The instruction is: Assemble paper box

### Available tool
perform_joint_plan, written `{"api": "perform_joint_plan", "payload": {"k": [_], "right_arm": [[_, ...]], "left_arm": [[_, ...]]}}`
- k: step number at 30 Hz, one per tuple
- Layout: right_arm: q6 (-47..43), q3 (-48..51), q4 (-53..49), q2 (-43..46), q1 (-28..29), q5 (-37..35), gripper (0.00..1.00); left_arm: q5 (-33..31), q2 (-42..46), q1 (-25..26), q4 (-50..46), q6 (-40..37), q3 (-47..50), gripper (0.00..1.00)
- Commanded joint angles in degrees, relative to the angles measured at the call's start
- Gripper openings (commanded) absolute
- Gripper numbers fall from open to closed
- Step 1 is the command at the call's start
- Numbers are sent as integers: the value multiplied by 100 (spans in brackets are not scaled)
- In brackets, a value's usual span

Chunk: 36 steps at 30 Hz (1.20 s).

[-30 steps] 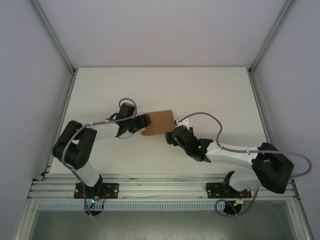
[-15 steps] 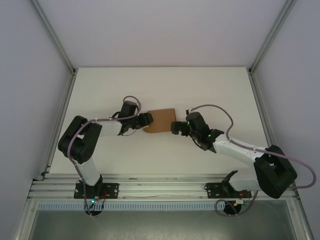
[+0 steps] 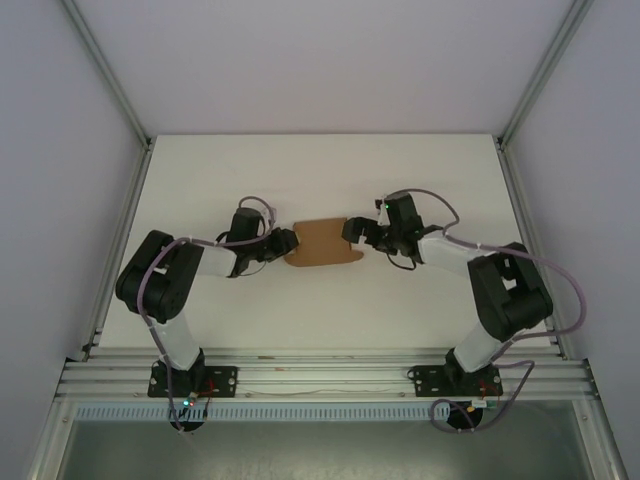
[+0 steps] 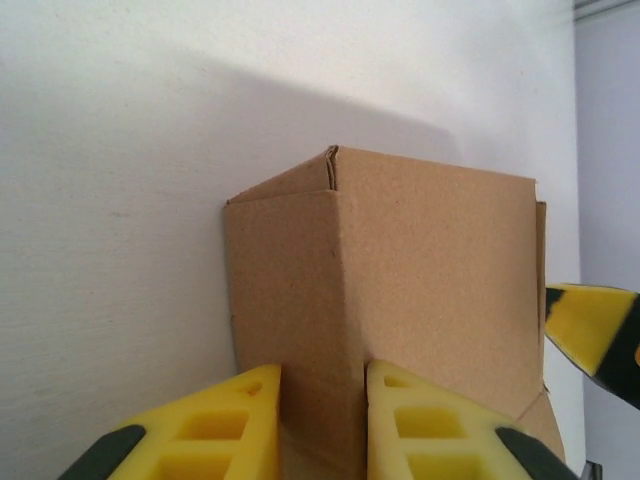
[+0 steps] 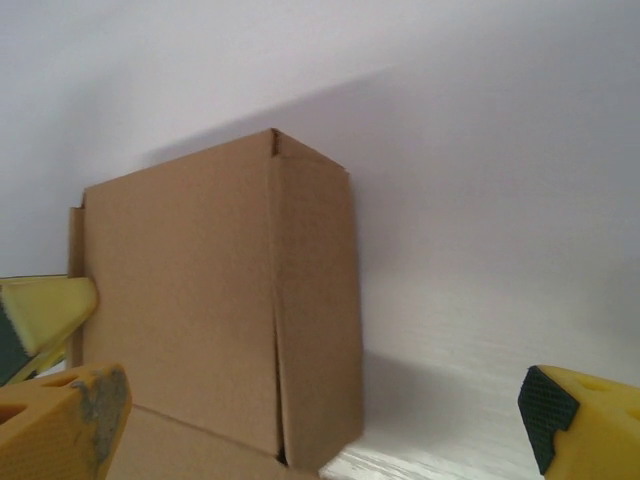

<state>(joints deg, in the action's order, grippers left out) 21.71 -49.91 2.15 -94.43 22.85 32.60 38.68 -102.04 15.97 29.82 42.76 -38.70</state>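
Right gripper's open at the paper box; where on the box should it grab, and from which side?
I'd pinch the narrow end panel of the paper box, coming in from the right, opposite the left gripper, which pinches the other end. That folded end faces the open right gripper.

White table (image 3: 330,175), plain pale walls (image 3: 320,60) on three sides, aluminium posts (image 3: 110,75) in corners, slotted rail (image 3: 320,375) up front.
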Motion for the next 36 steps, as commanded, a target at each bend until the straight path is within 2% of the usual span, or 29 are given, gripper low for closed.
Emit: {"api": "perform_joint_plan", "payload": {"k": [1, 6, 13, 19, 24, 26, 30, 36], "right_arm": [[104, -332, 147, -280, -10, 782, 99], [205, -593, 124, -670, -15, 1241, 94], [684, -501, 909, -1016, -15, 2099, 87], [1098, -526, 1468, -1352, -17, 2385, 82], [1454, -491, 2007, -1434, -13, 2592, 78], [1396, -481, 1852, -1362, -18, 2543, 76], [644, -436, 728, -948, -79, 1935, 78], [373, -216, 255, -506, -214, 1631, 81]], "left_arm": [[296, -238, -141, 220, 10, 342, 21], [462, -255, -215, 508, -31, 486, 20], [570, -341, -243, 676, -69, 511, 21], [765, -507, -306, 1125, 20, 613, 21], [767, -534, -324, 1146, 6, 616, 21], [726, -551, -339, 1045, -29, 596, 21], [657, -534, -392, 990, -40, 657, 21], [686, -541, -405, 1000, -41, 653, 19]]}}
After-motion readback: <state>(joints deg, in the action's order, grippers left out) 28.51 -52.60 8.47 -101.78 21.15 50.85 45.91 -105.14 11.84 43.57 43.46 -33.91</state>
